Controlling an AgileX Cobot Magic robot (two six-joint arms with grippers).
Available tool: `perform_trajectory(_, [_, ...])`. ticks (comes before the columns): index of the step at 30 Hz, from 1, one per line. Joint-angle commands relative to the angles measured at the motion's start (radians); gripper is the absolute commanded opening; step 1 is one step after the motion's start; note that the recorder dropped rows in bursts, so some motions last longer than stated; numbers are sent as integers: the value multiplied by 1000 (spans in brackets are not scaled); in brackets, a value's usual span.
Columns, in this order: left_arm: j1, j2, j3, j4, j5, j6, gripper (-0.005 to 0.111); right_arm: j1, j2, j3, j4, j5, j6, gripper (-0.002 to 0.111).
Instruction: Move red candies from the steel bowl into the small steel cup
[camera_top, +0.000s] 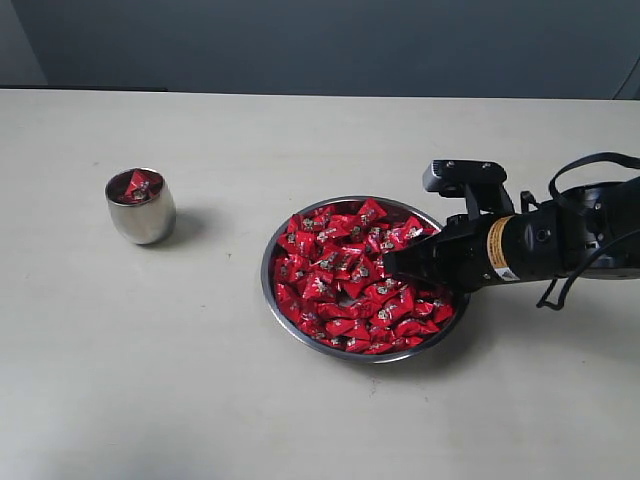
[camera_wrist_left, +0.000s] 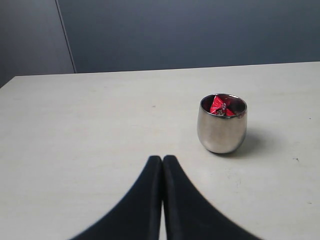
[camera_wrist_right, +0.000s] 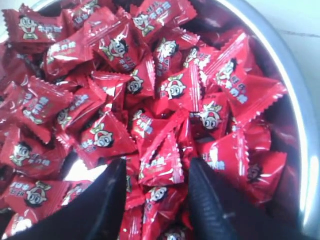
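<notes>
Status: right gripper in the bowl, left gripper idle facing the cup

Table (camera_top: 300, 420): pale, flat surface carrying both steel vessels, which stand well apart.

Right arm (camera_top: 560, 240): black, reaches in from the right side of the exterior view, over the bowl's right rim.

Bowl (camera_top: 266, 272): wide, shallow, on the right half of the table, filled with red candies (camera_top: 335, 285) heaped to about rim height.

Cup (camera_top: 140, 215): small, upright, on the left half of the table. A few red candies (camera_wrist_left: 220, 105) lie inside it, reaching close to its rim.

Right gripper (camera_wrist_right: 157, 167): lowered into the heap, fingers spread, tips set among the wrappers. One candy (camera_wrist_right: 162, 160) lies between the fingers; contact with the pads cannot be confirmed.

Left gripper (camera_wrist_left: 162, 159): fingers pressed together, nothing held between them. It hangs above bare table, pointing past the cup's side, with a clear gap to the cup
</notes>
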Motion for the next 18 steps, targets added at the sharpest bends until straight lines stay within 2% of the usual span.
perform_trajectory(1, [1, -4, 4, 1, 1, -1, 0, -5, 2, -6, -9, -1, 9, 35])
perform_trajectory(18, [1, -4, 4, 1, 1, -1, 0, -5, 9, -39, -16, 48, 9, 35])
